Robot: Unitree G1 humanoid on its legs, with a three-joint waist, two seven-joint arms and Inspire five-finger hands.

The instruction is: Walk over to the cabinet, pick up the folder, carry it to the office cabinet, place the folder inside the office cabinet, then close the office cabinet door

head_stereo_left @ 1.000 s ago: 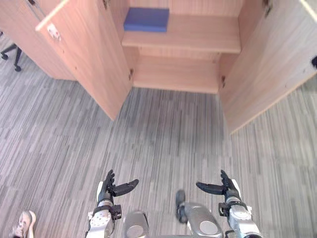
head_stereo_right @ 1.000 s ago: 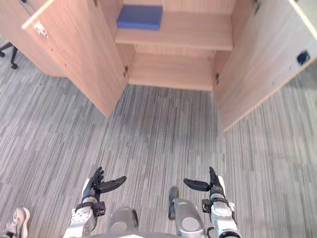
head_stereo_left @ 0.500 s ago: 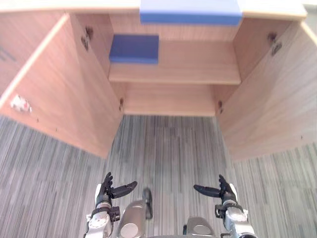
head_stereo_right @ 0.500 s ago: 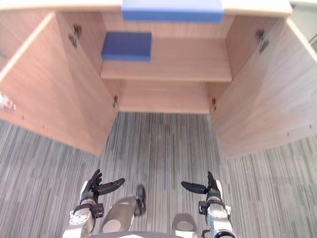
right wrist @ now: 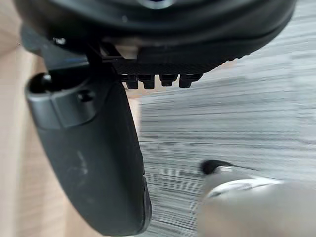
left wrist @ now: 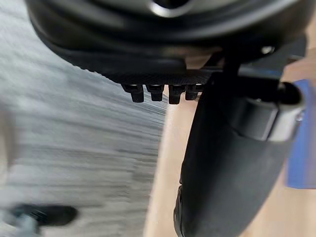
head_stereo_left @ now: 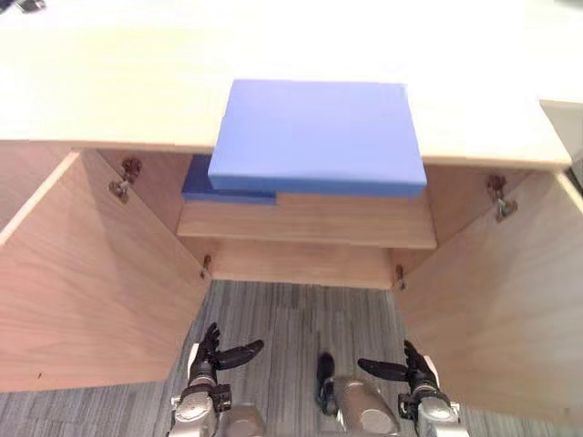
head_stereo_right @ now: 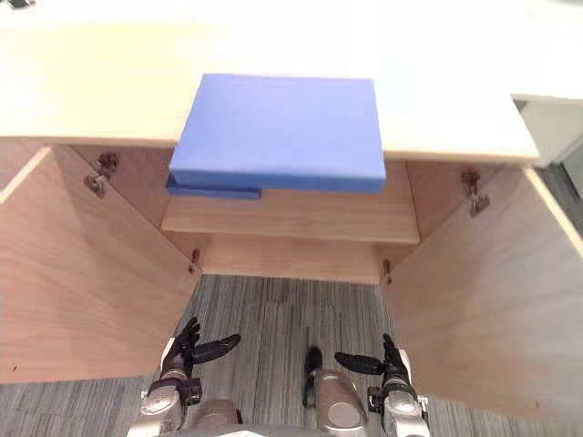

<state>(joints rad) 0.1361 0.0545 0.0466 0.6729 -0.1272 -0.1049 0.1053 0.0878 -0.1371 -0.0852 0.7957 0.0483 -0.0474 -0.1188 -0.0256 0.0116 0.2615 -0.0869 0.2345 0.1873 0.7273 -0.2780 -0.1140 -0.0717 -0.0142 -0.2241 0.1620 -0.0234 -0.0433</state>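
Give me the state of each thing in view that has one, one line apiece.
Upper folder: flat on the cabinet top, at its front edge.
Lower folder: flat on the inner shelf.
Left door: open.
Right door: open.
Left hand: open, empty.
Right hand: open, empty.

The darker blue flat folder on the inner wooden shelf lies mostly hidden under the front edge of the light wooden cabinet top and the big blue rectangular folder overhanging it. The open wooden left door and open wooden right door run off the picture's sides. In the left wrist view the grey striped floor is blurred, and a blue strip is cut off at the edge.
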